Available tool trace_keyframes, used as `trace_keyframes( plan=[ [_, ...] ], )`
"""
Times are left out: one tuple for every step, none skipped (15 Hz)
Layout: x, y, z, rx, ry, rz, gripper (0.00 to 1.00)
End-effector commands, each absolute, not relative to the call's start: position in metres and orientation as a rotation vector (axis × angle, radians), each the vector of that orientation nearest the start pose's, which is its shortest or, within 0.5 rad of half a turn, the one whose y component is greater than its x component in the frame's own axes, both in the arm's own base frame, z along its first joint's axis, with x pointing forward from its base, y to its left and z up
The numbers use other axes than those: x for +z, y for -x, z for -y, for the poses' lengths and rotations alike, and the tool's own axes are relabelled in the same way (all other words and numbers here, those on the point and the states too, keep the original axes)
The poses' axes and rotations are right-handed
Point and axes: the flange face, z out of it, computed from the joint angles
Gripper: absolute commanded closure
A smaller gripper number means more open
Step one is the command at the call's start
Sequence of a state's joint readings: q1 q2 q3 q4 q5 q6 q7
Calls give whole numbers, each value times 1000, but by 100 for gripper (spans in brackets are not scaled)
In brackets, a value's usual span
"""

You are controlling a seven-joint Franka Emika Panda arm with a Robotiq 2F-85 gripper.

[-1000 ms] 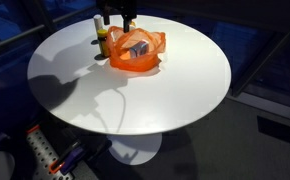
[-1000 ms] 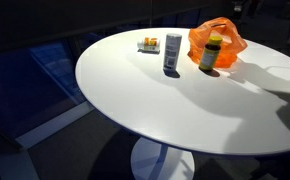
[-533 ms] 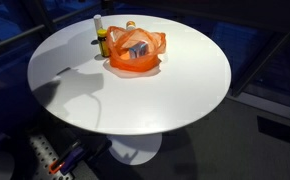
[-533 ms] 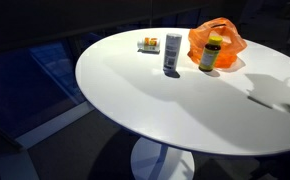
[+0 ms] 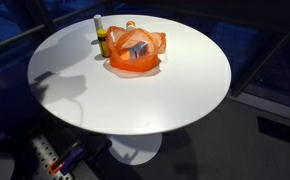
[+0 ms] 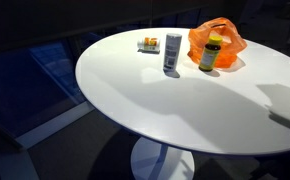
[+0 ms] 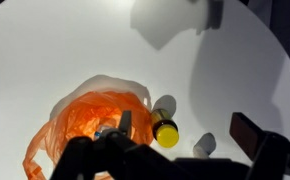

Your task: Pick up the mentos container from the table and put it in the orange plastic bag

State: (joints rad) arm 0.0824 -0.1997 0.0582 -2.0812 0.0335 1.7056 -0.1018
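The orange plastic bag (image 5: 135,55) sits open at the far side of the round white table; it also shows in an exterior view (image 6: 217,38) and in the wrist view (image 7: 85,125). A grey and white container (image 5: 137,48), which I take for the mentos container, lies inside the bag. My gripper (image 7: 185,130) is open and empty, high above the table and to the side of the bag. It is out of view in both exterior views; only its shadow falls on the table.
A bottle with a yellow cap (image 6: 211,53) stands against the bag (image 7: 165,130) (image 5: 101,38). A white cylinder (image 6: 172,53) stands beside it (image 7: 203,146). A small bottle (image 6: 148,44) lies behind. The table (image 5: 175,95) has a rounded edge.
One second ago my gripper hung just above the bag at the top of an exterior view. It has since risen out of view, and its shadow has slid away across the table.
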Motion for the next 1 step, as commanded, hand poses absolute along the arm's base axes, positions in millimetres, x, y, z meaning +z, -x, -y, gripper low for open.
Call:
trace_keyframes(
  plan=[
    [499,-472,-71,281,3090,361,0]
  ],
)
